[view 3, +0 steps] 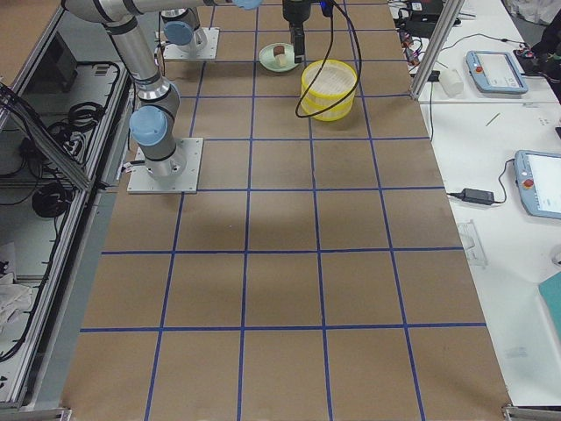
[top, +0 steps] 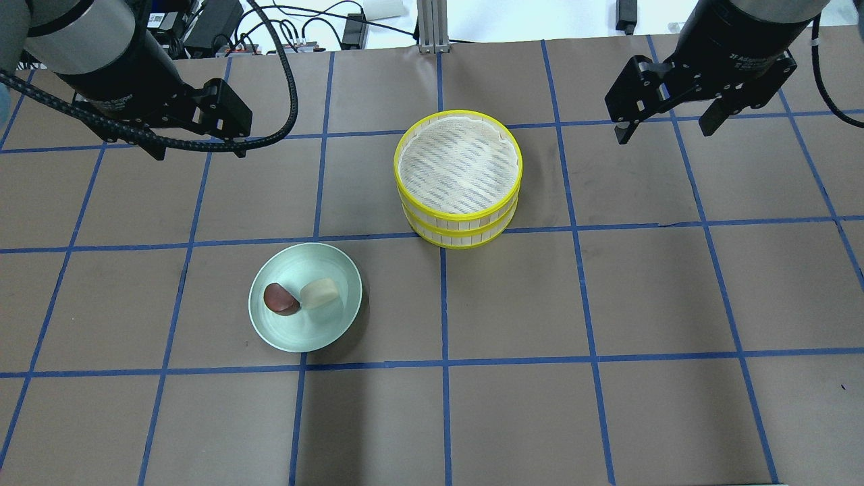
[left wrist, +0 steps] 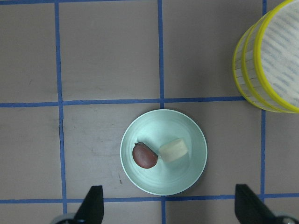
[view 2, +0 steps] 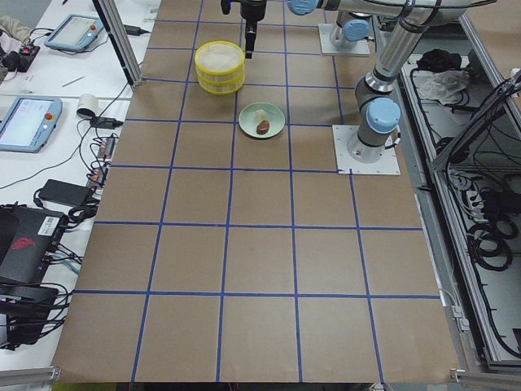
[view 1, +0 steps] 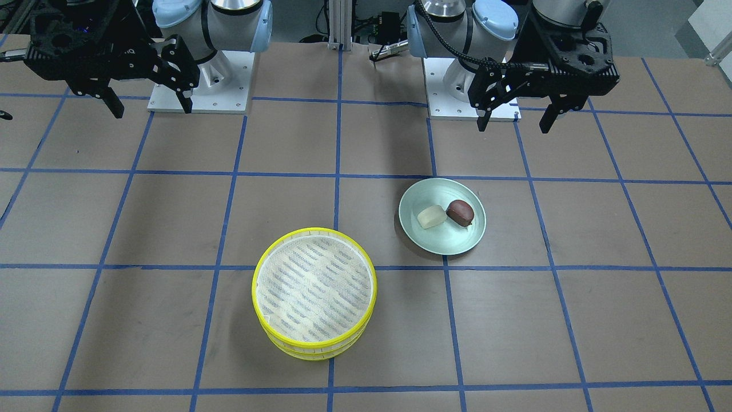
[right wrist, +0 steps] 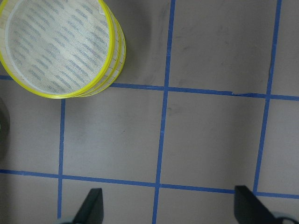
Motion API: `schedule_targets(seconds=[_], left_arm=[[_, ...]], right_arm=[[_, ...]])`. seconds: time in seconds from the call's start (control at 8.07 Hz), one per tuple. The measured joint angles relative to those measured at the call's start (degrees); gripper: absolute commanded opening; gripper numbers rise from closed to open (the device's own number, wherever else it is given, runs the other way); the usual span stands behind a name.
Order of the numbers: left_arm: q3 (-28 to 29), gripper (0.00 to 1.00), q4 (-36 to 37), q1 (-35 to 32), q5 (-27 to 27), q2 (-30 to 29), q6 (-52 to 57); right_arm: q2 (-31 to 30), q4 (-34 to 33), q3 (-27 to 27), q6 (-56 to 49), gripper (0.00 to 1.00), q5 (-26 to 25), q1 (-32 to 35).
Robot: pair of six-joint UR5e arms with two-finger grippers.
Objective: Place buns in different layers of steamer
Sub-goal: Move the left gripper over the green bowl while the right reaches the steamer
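The steamer (view 1: pixel 313 343) is two yellow-rimmed trays stacked together, with an empty mesh floor on top; it also shows in the overhead view (top: pixel 462 226). The cream bun (view 1: pixel 431 217) and the reddish-brown bun (view 1: pixel 460 212) lie side by side, touching, on a pale green plate (view 1: pixel 443 243). The left wrist view shows the cream bun (left wrist: pixel 173 150), the brown bun (left wrist: pixel 145 156) and the steamer's edge (left wrist: pixel 271 60). My left gripper (view 1: pixel 514 123) is open and empty, high above the table near the plate. My right gripper (view 1: pixel 151 109) is open and empty, off to the steamer's side (right wrist: pixel 56 46).
The brown table (top: pixel 607 304) carries a grid of blue tape. The two arm bases (view 1: pixel 200 86) stand at the robot's edge. Benches with tablets and cables (view 2: pixel 32 122) flank the table's far side.
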Motion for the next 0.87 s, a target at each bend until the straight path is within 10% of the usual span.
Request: schedule_targets(seconds=[0.87], left_arm=[[-5.36, 1.00, 0.47, 0.03, -2.86, -3.79, 2.56]], right_arm=[[0.04, 0.08, 0.00, -0.09, 1.00, 0.04, -0.04]])
